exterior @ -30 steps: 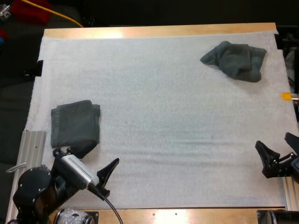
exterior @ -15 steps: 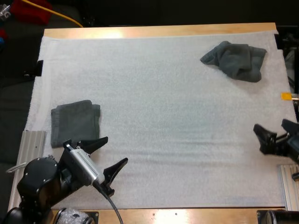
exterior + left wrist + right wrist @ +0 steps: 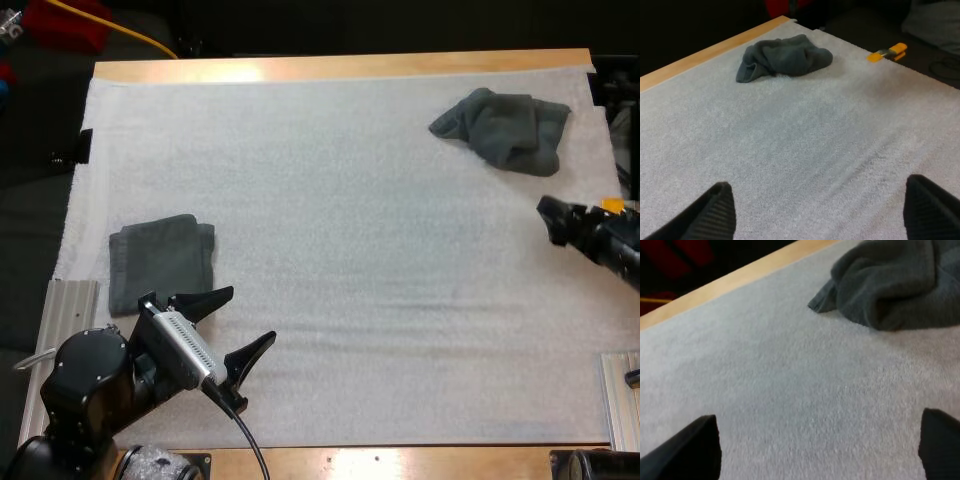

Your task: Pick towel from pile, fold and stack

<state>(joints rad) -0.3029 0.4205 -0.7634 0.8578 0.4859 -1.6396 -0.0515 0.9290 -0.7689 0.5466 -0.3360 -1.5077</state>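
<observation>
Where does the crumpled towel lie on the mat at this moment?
In the high view the crumpled towel lies at the far right corner of the white mat, near the table's far edge; the open right gripper hovers just short of it.

On the mat, the folded towel lies near left, the crumpled towel far right.

a lab bench: white mat over wooden table, aluminium rail

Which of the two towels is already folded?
The folded towel beside the left gripper: it lies flat and squared; the crumpled towel at the far right is bunched.
</observation>
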